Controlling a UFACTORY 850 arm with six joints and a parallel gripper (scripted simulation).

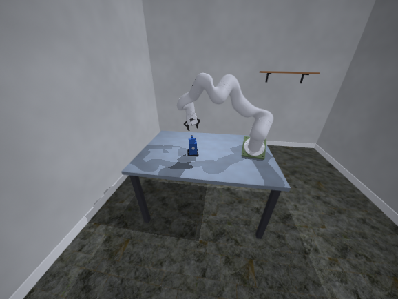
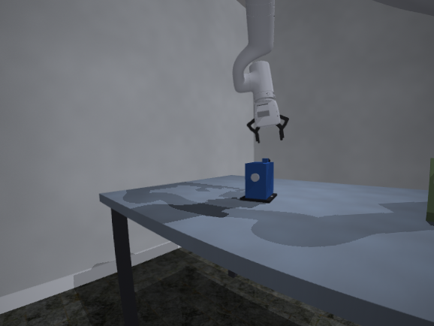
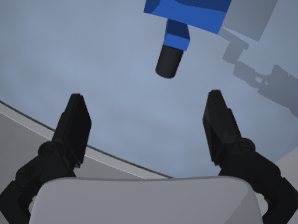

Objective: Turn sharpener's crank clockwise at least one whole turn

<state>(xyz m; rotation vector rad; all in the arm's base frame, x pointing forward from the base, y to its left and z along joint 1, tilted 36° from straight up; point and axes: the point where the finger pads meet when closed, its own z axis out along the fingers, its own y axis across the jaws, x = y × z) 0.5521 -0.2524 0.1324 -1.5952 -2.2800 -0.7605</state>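
A blue pencil sharpener (image 1: pixel 193 146) (image 2: pixel 259 181) stands on a black base on the blue-grey table (image 1: pixel 220 172) (image 2: pixel 300 225). Its crank arm stands up at the top; only the tip shows in the exterior view. The dark cylindrical knob (image 3: pixel 170 62) shows in the wrist view, sticking out from the blue crank arm (image 3: pixel 177 34). My gripper (image 1: pixel 192 126) (image 2: pixel 269 138) (image 3: pixel 145 106) hangs open and empty above the sharpener, fingers pointing down. In the wrist view the knob lies ahead of the gap between the fingers, apart from both.
The arm's green base plate (image 1: pixel 254 149) (image 2: pixel 431 191) is bolted at the table's far right. A wooden shelf (image 1: pixel 289 73) hangs on the back wall. The table's left edge (image 2: pixel 113 200) is well away from the sharpener.
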